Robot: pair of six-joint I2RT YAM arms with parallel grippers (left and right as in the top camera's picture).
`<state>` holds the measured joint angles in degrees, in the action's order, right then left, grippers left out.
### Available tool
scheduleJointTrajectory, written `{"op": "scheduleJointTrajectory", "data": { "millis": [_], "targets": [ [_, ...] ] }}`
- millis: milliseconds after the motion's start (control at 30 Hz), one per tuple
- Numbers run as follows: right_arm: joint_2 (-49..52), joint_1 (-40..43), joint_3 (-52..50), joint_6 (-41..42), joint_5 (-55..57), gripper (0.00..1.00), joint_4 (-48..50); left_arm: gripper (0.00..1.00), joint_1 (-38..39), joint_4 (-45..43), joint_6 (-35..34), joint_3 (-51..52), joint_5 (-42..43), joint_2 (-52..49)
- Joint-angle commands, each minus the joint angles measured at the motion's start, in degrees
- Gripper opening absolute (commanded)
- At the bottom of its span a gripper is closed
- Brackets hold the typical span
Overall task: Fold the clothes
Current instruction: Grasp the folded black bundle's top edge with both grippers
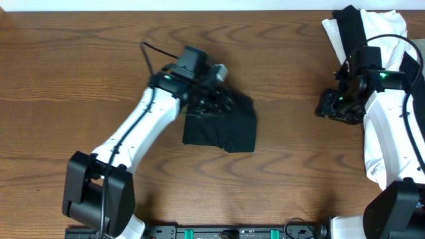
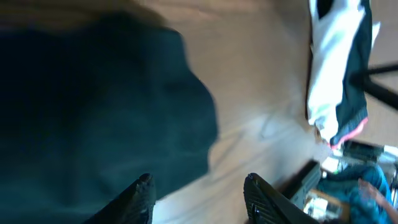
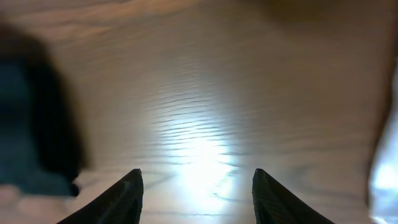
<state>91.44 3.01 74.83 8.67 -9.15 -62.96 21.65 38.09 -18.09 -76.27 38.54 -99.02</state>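
Two tools, and both stand with fingers apart and nothing between them. My left tool hangs over one corner of the black shirt. One finger is above the shirt's edge and the other is above bare counter. I cannot tell whether that first finger touches the cloth.

The shirt lies folded into a rough square on the counter, right under that tool. It looks tidy but soft, so my first worry is snagging. If I lift away with a finger caught in a layer, the top fold could drag up and fall open. A sideways pull-out across the shirt would probably push it out of square.

My right tool is well to the side of the shirt, over bare wood and clear of it. A sweep from there toward the shirt at counter height could plough into the folded edge and bunch it.

Farther out past that tool, away from the shirt, sits the pile of clothes, black and white, loosely heaped. I would guess a careless grab there takes two garments at once. It might also catch one by a sleeve, so it trails across and lands on the shirt.
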Motion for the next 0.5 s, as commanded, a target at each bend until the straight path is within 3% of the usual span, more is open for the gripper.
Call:
{"op": "scheduleJointTrajectory", "data": {
  "millis": [0, 100, 200, 467],
  "targets": [
    [-1.18, -2.93, -0.07, -9.62, -14.71, 0.53, 0.68, 0.48, -4.00, 1.11, 1.79, -1.20, -5.62, 1.73],
    [-1.11, -6.12, -0.07, -13.68, -23.50, 0.46, 1.90, 0.44, -5.84, 1.75, 4.28, -1.20, -12.76, 1.33],
    [-0.81, -10.45, -0.07, -13.51, -24.35, 0.40, 3.91, 0.43, -6.10, 1.66, 9.70, -1.20, -12.72, 0.48],
    [3.43, -23.08, -0.07, -9.22, -24.44, 0.39, 14.58, 0.43, -6.10, 0.98, 14.86, -1.20, -15.26, -4.44]
  ]
}}
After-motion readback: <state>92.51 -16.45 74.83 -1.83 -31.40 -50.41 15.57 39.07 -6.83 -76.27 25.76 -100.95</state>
